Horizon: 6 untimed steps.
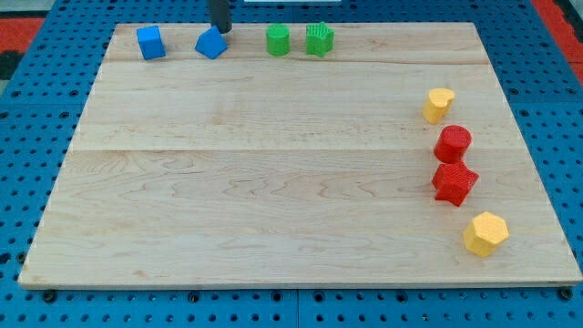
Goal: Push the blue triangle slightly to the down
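My tip (221, 30) is a bare rod end with no jaws to spread or pinch, and it sits at the view's top edge of the wooden board (273, 182), touching or just beside the upper right of the blue triangle (211, 44). In the same top row a blue cube (151, 42) lies to the view's left of it, and a green cylinder (278, 40) and a ridged green block (319, 39) to its right. Well apart, down the view's right side, run a yellow block (438, 105), a red cylinder (453, 143), a red star-like block (454, 183) and a yellow hexagon (485, 234).

lab bench: blue pegboard (36, 100), wood board (273, 182)
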Each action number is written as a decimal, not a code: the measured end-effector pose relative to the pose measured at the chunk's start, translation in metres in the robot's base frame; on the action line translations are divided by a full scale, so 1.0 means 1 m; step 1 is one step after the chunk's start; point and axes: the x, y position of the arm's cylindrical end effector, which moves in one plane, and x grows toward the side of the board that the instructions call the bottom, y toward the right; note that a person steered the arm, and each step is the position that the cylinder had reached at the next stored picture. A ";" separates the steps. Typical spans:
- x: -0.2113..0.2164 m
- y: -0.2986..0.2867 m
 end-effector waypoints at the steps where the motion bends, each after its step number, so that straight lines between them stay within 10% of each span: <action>1: 0.014 0.000; 6: 0.051 0.006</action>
